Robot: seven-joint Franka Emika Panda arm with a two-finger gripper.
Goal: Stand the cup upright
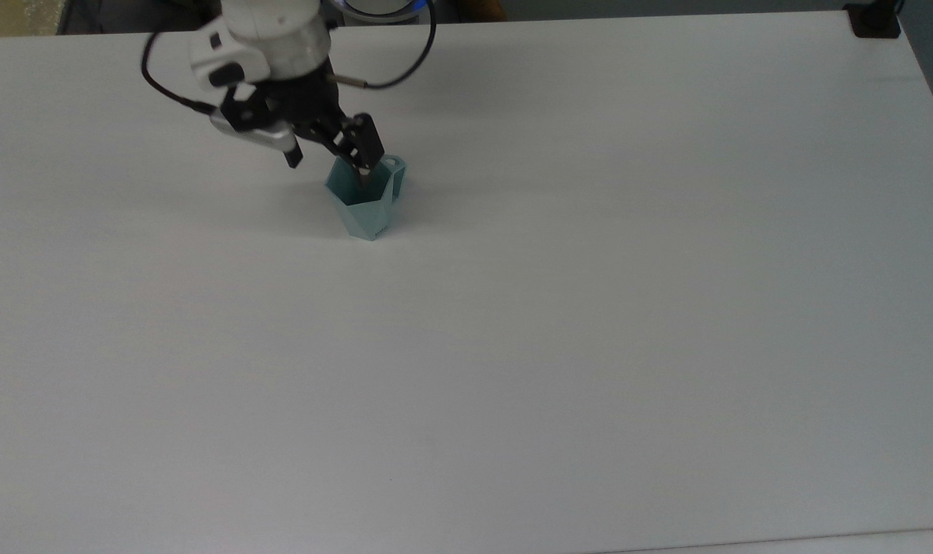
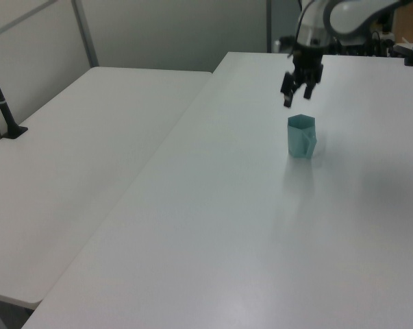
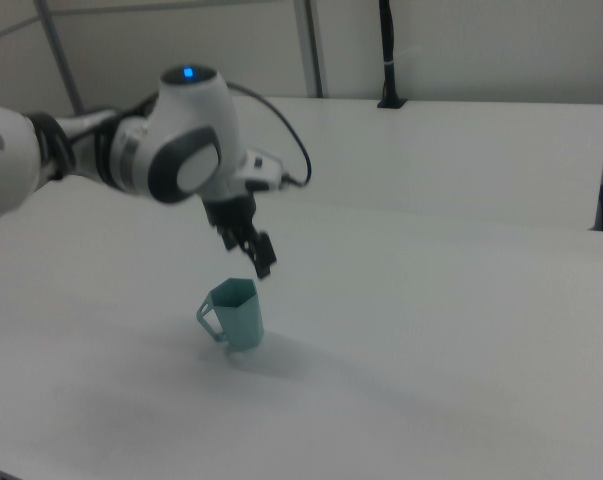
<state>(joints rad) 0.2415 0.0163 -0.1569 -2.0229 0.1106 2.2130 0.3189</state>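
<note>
The pale teal cup [image 1: 364,206] stands upright on the white table [image 1: 558,323], mouth up, its narrow base on the surface. Its small handle faces the top view's right. The left view has the cup [image 2: 302,136] near the table's far end, and in the right view the cup [image 3: 236,314] has its handle toward the right view's left. My gripper [image 1: 329,160] hangs just above the cup's rim, open, with nothing between its fingers. It is clear of the cup in the left view [image 2: 296,97] and the right view [image 3: 249,252].
A black clamp [image 1: 872,20] sits at the table's far right corner in the top view. A second white table [image 2: 76,164] lies to the left view's left, with a black post [image 2: 2,103] on it. A black cable [image 1: 404,69] loops from the wrist.
</note>
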